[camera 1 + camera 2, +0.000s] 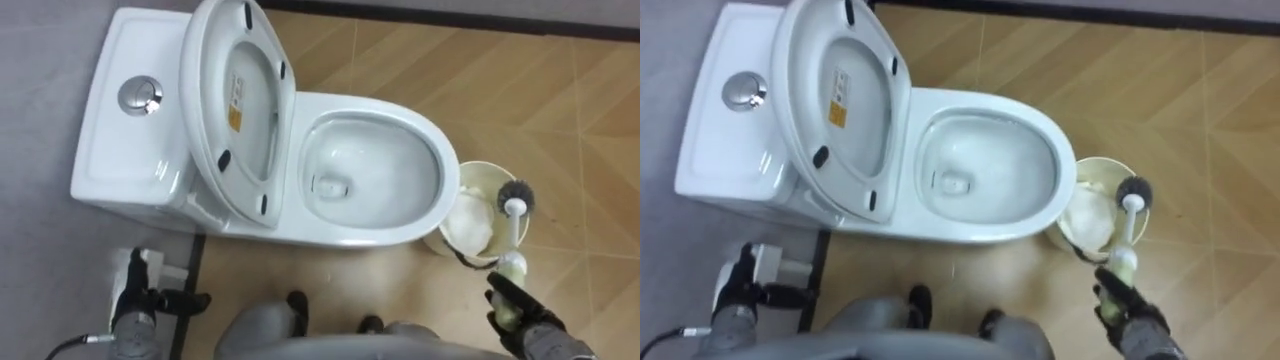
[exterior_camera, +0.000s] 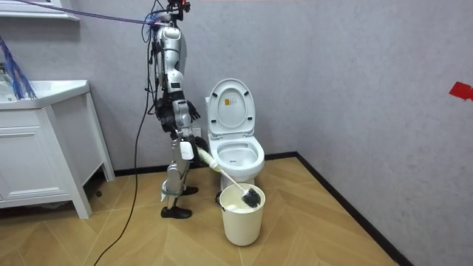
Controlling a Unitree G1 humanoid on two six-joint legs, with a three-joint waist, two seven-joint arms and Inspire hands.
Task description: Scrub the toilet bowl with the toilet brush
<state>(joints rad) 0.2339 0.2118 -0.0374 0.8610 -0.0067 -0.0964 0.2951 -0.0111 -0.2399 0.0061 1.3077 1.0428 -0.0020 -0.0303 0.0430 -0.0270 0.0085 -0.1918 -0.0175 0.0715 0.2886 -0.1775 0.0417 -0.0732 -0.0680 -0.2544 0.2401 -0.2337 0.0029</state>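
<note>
Right hand [image 1: 515, 308] is curled round the pale grip of the toilet brush [image 1: 515, 225] and holds nothing else. The shaft runs forward from it, so the dark bristle head hangs over the white bucket [image 1: 480, 168], which stands on the floor just beside the front of the toilet [image 1: 375, 235]. I judge the head is kept over the bucket so that drips fall inside and not on the wooden floor. The seat and lid [image 1: 240, 100] stand raised, leaving the bowl free for brushing, which seems not yet begun. Left hand [image 1: 160, 300] is low at the robot's side, its fingers stretched out and empty.

From above, the eye views show the inside of the bowl and something white in the bucket. The room view shows instead that the robot stands upright at the toilet's side, that the brush slopes down to the bucket's rim, and that a white cabinet [image 2: 44, 148] stands well apart.
</note>
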